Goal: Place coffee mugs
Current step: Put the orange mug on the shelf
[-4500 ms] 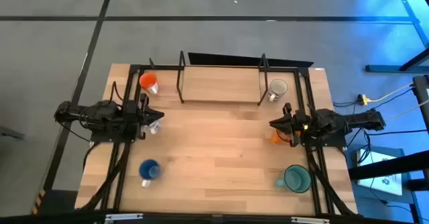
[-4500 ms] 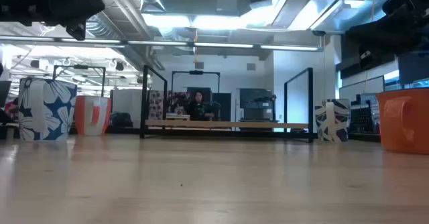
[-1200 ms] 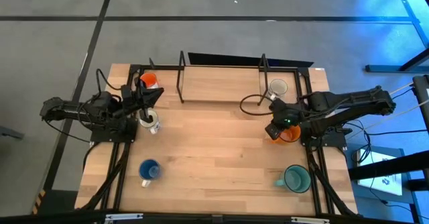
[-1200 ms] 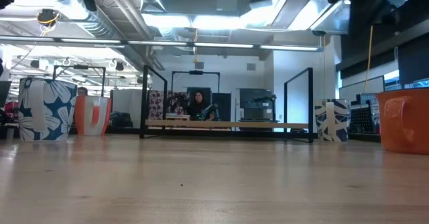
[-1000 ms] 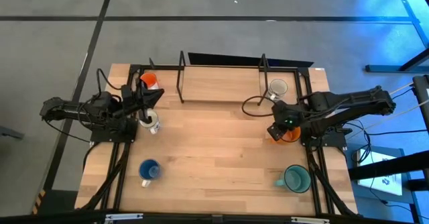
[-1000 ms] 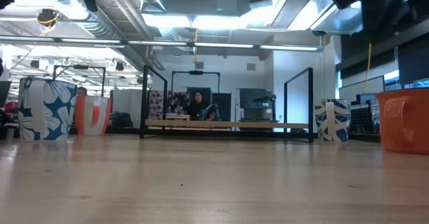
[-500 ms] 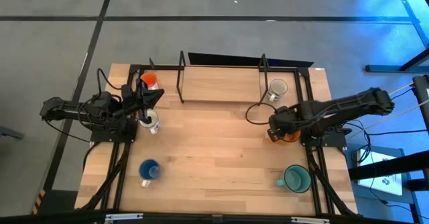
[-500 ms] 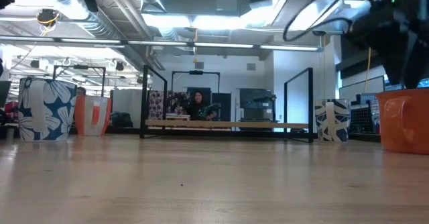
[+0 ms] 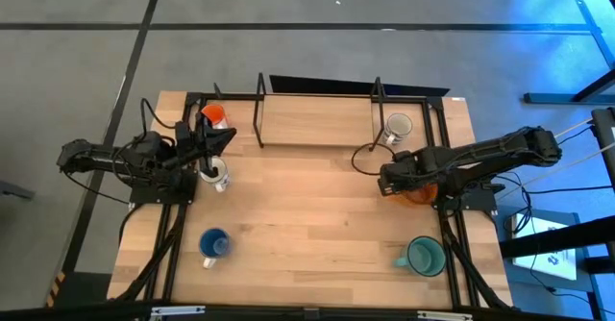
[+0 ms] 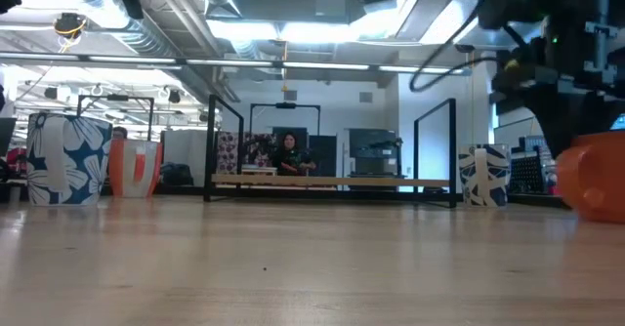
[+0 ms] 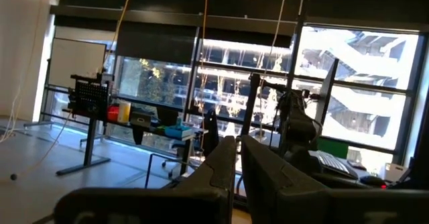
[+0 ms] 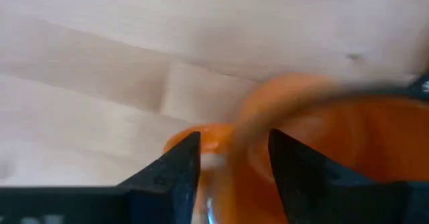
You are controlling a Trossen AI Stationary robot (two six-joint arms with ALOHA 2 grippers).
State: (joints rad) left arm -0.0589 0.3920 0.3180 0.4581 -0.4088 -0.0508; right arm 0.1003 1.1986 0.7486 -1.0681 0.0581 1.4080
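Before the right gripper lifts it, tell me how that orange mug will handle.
The orange mug looks rigid, so it probably won't flex. The right gripper straddles only its rim, so the mug may swing or slip. In the low view it still appears upright, but tipping seems possible.

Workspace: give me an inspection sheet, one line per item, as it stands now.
Surface: wooden table, a black-framed shelf at its far edge.
Job's things: six mugs. Orange mug at the right gripper; orange-red mug far left; white mug by the left gripper; grey mug far right; blue mug near left; teal mug near right.
Clutter: nothing seen.
Grippers: right gripper straddles the orange mug's rim, fingers apart; left gripper raised beside the white mug, fingers nearly together, holding nothing.
Cables: a black cable loops from the right arm.
Surroundings: a person sits beyond the table.
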